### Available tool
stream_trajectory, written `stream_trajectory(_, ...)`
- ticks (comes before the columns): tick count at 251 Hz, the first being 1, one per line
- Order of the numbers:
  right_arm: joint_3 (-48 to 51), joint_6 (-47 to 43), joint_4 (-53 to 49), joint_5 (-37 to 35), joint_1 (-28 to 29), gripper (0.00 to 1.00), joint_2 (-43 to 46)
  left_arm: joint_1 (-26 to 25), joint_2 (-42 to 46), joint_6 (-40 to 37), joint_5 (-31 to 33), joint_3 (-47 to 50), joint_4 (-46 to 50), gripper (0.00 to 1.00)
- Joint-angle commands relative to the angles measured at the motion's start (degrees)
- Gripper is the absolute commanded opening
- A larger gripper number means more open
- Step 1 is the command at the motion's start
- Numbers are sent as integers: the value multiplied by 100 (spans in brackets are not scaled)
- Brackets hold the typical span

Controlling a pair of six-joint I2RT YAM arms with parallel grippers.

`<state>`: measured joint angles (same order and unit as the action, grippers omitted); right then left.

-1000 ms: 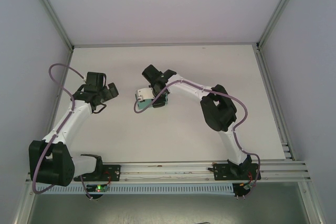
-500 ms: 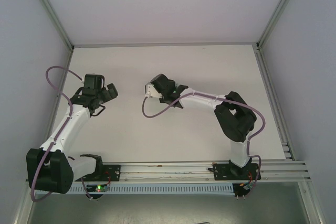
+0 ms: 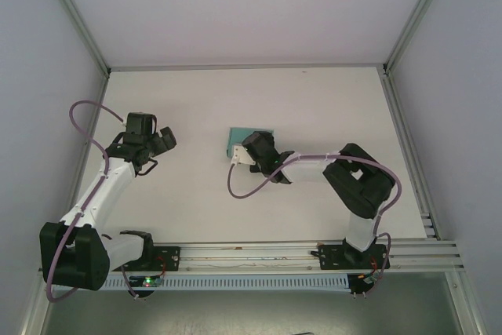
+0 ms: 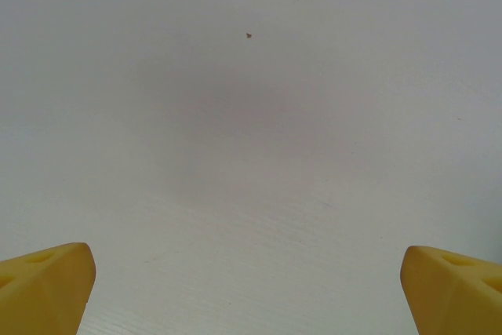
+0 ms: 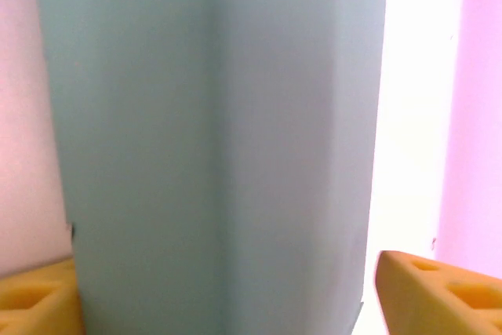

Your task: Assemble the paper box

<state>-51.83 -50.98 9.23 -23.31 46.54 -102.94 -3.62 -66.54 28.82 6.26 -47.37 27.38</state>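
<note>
The paper box (image 3: 249, 135) is a small low teal-green box lying on the white table, near the middle. My right gripper (image 3: 252, 145) sits at its near edge, fingers pointing at it. In the right wrist view the paper box (image 5: 212, 147) stands between the yellow fingertips (image 5: 439, 292). A strip of white table shows between the box and the right-hand fingertip, so the right gripper (image 5: 227, 296) is open around it. My left gripper (image 3: 162, 140) hovers over bare table well to the left. The left gripper (image 4: 251, 292) is wide open with nothing between its fingers.
The white table (image 3: 314, 100) is walled by grey panels at the back and both sides. A metal rail (image 3: 259, 253) runs along the near edge by the arm bases. A purple cable (image 3: 239, 186) loops under the right wrist. A tiny dark speck (image 4: 249, 35) lies on the table.
My right arm has swung from the left toward the middle and drawn back, and its jaws have widened off the box, which now lies partly uncovered on the table. The left arm barely shifted.
</note>
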Motion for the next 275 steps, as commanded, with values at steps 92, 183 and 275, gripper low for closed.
stream_trajectory(92,815,1859,-1315,554,70,98,2260,80,79,-936,1169,807,-2041,100)
stream_trajectory(183,2859,5409,1993,430,-3333,98,3951,80,-889,-2316,813,2237,-5441,100)
stream_trajectory(275,3425,4989,5155,569,-3988,98,1852,227,-1241,-2580,711,2377,-6512,100)
